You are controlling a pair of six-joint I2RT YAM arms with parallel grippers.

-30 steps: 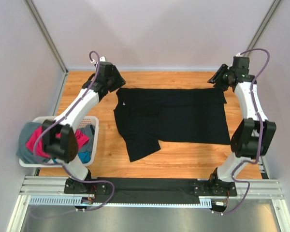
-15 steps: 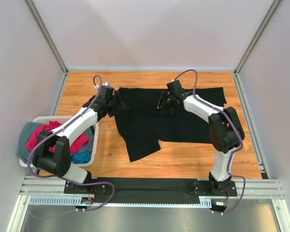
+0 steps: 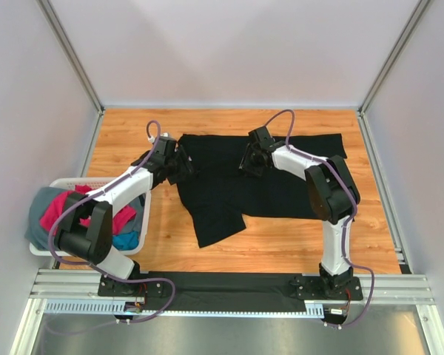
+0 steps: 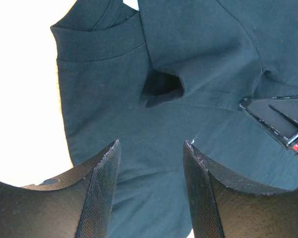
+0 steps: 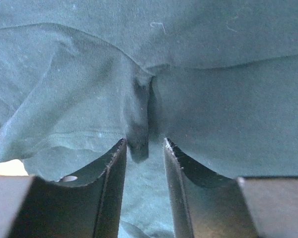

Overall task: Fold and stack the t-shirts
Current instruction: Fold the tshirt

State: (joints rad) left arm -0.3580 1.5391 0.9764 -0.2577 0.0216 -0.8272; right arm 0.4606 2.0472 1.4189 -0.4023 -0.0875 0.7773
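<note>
A large black t-shirt (image 3: 281,177) lies spread on the wooden table, one sleeve hanging toward the front left. My left gripper (image 3: 182,166) is open over the shirt's left part near the collar; in the left wrist view (image 4: 151,143) only black cloth (image 4: 188,49) shows between its fingers. My right gripper (image 3: 249,162) sits low on the shirt's upper middle. In the right wrist view (image 5: 143,141) its jaws stand narrowly apart around a raised fold of the black cloth (image 5: 139,134). Pink (image 3: 59,207), blue (image 3: 127,239) and grey (image 3: 34,218) shirts lie in the basket.
A white slotted basket (image 3: 63,180) stands at the table's left front edge, beside the left arm. Bare wood shows around the shirt (image 3: 296,244). White walls close the back and sides. The right gripper's tip shows in the left wrist view (image 4: 283,119).
Both arms came in from the far corners onto the black shirt. The right gripper swung left to the shirt's middle; the left came down to its left part. Since half a second ago they shifted slightly.
</note>
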